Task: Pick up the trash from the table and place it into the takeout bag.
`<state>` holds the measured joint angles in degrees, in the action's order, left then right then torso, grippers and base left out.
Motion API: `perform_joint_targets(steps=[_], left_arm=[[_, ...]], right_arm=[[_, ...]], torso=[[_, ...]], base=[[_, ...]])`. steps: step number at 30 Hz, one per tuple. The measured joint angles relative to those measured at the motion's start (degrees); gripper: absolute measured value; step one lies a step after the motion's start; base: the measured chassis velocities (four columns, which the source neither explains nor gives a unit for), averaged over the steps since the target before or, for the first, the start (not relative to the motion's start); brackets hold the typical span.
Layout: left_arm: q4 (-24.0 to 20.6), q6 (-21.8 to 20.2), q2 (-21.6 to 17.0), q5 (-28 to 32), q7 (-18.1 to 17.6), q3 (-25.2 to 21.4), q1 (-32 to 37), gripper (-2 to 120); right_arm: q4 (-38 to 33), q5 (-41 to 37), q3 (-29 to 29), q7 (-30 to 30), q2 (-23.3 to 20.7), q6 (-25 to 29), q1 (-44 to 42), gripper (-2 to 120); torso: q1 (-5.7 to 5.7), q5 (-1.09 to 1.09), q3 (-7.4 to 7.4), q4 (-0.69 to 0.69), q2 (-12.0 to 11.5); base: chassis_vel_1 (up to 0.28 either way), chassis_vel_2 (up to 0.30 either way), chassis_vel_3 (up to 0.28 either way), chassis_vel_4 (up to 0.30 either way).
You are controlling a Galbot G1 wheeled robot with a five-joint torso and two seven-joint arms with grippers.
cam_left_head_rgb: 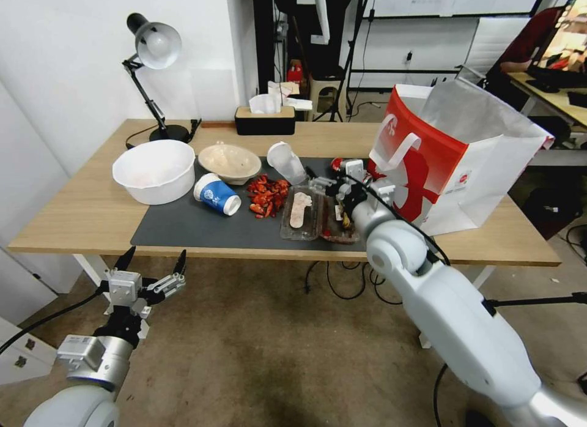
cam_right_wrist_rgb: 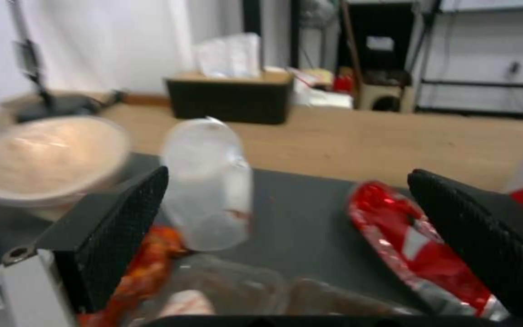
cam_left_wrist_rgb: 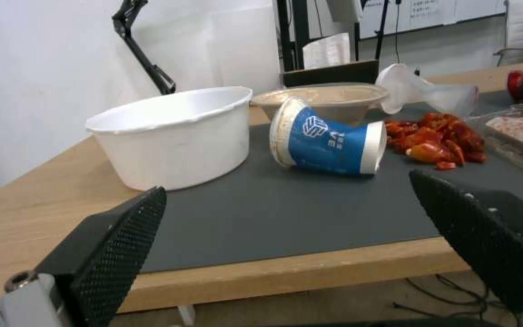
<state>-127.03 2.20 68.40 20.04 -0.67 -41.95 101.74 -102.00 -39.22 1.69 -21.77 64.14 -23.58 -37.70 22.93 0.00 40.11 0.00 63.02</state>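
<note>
Where it lies sideways, the blue-and-white paper cup (cam_left_wrist_rgb: 329,141) looks intact.

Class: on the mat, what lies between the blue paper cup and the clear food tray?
A heap of red food scraps lies between the blue paper cup and the clear food tray, seen from the head view.

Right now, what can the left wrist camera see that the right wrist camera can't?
Left wrist alone: the whole big white bowl and the whole blue cup lying on its side. Right wrist alone: the tissue box seen clearly and the crushed red can close up. Both: beige bowl, clear cup, red scraps, dark mat, plus each one's own open gripper, left, right.
</note>
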Motion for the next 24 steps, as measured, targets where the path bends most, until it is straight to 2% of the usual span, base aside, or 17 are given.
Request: perform_joint_targets(steps=[3,14,24], left_arm=[[0.26,-0.02,-0.12,-0.02,-0.01,-0.05,-0.18,100],[0.52,-0.02,0.05,-0.07,0.03,0.07,-0.39,100],[0.78,0.0,-0.16,-0.02,0.05,0.12,-0.52,100]], right_arm=[[3.53,-0.32,1.06,-0.99,0.46,-2.72,3.05,100],[12.2,-0.83,2.35,-1.23,2.41,-6.46,9.46,100],[17.77,-2.11,2.33,-0.99,3.01,-9.04,11.61,100]], torso=[[0.0,0.0,0.0,0.0,0.0],[-0.01,0.0,0.0,0.0,0.01],[-0.01,0.0,-0.01,0.0,0.01]], base=[[0.0,0.0,0.0,0.0],[0.0,0.0,0.0,0.0],[0.0,0.0,0.0,0.0]])
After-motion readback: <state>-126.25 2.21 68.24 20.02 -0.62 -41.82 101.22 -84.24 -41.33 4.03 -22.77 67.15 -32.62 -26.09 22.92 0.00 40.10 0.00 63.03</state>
